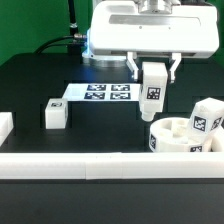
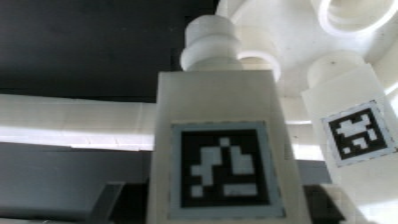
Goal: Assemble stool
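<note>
My gripper (image 1: 154, 74) is shut on a white blocky stool leg (image 1: 153, 90) and holds it upright above the table, its black-and-white tag facing the camera. In the wrist view this leg (image 2: 221, 120) fills the middle, with dark fingers (image 2: 118, 203) on both sides of its tagged end. Its peg end points toward the round white seat (image 2: 294, 35). The seat (image 1: 168, 138) lies just below and to the exterior view's right of the held leg. A second leg (image 1: 207, 119) stands at the seat's right side. A third leg (image 1: 55, 113) lies apart at the exterior view's left.
The marker board (image 1: 105, 93) lies flat behind the held leg. A long white rail (image 1: 90, 164) runs along the front of the table. A white block (image 1: 5, 125) sits at the exterior view's left edge.
</note>
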Tool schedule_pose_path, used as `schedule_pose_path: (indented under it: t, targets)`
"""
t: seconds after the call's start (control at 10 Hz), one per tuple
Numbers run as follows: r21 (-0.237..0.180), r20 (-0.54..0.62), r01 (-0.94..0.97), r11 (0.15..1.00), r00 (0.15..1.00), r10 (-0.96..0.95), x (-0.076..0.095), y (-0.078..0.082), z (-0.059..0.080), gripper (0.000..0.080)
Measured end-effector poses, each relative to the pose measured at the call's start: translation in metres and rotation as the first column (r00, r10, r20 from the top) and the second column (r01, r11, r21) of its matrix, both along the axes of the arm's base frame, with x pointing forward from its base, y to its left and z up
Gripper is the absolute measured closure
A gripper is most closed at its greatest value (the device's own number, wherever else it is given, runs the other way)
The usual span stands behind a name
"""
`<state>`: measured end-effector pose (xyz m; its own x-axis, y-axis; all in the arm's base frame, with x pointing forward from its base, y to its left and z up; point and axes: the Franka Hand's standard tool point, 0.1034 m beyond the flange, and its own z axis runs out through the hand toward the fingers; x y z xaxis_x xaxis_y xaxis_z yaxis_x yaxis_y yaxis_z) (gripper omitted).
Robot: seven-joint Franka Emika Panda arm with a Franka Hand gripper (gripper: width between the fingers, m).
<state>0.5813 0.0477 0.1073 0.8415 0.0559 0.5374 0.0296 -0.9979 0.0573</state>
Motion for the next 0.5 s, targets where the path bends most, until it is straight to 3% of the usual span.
schedule_pose_path:
  t: [0.2, 0.5]
  targets:
    - [0.001, 0.021, -0.015, 1.0, 1.0, 0.015, 0.0151, 0.0096, 0.0025, 0.0462]
    - [-0.01, 0.046, -0.017, 1.0, 0.999, 0.017, 0.0142, 0.0059, -0.0006, 0.0462]
